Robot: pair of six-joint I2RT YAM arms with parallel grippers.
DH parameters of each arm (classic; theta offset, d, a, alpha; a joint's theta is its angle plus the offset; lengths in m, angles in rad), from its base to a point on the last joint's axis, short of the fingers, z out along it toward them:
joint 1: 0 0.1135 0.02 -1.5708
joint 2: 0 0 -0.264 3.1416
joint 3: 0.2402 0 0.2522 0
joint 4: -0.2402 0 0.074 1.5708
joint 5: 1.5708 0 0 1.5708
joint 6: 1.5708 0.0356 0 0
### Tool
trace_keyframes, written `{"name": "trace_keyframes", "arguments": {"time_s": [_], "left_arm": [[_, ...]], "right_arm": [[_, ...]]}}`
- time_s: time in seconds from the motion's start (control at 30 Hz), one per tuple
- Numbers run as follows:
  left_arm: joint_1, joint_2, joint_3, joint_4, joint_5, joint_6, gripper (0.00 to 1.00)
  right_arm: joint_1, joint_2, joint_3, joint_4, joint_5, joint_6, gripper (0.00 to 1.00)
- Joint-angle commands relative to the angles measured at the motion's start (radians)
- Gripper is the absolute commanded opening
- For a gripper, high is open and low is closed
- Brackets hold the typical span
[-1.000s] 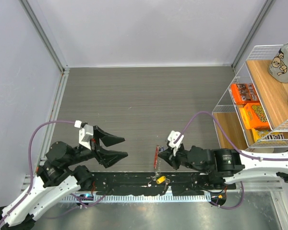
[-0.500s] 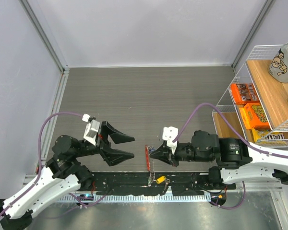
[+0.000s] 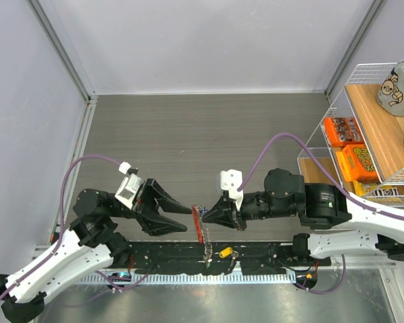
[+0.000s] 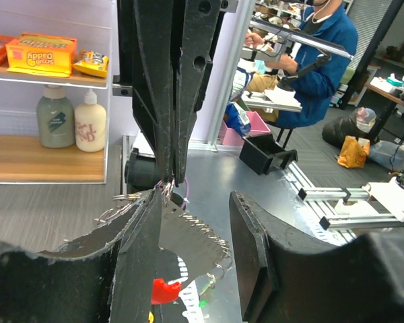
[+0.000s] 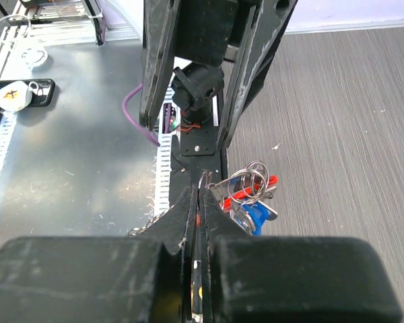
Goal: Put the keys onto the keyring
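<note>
My right gripper point(image 5: 200, 194) is shut on the keyring point(image 5: 205, 176), a thin metal ring pinched at its fingertips. Keys with red and blue tags point(image 5: 254, 196) hang bunched on small rings just right of those tips, and the chain point(image 5: 143, 230) trails off to the left. From above, the right gripper point(image 3: 203, 214) meets my left gripper point(image 3: 186, 219) tip to tip, with the red tag point(image 3: 197, 227) between them. The left gripper point(image 4: 198, 249) is open, its fingers either side of the hanging chain point(image 4: 203, 227). A yellow-tagged key point(image 3: 225, 252) lies on the black base strip.
A wire shelf point(image 3: 323, 134) at the right edge holds orange snack boxes point(image 3: 353, 158) and a pale bag with a cartoon animal on it. The black base strip point(image 3: 269, 259) and a metal ledge run along the near edge. Grey walls close off the left and the back.
Both arms have moved inward: the right gripper carried the keyring and keys leftward, the left gripper came right to meet it and its jaws have narrowed around the chain.
</note>
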Motion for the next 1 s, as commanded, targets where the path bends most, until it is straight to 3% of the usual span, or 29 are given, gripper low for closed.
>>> {"name": "trace_keyframes", "arguments": {"time_s": [0.0,0.6,0.83,0.97], "left_arm": [[-0.002,0.025,0.036,0.07,0.064,-0.029,0.49],[-0.002,0.05,0.042,0.056,0.052,-0.028,0.42],[-0.002,0.068,0.048,0.054,0.05,-0.028,0.36],[-0.002,0.077,0.053,0.054,0.044,-0.029,0.27]], "right_arm": [[-0.009,0.024,0.084,0.04,-0.042,0.0,0.05],[-0.015,0.077,0.156,0.053,-0.06,-0.007,0.05],[-0.015,0.094,0.165,0.054,-0.057,-0.009,0.05],[-0.015,0.1,0.17,0.056,-0.055,-0.009,0.05]]}}
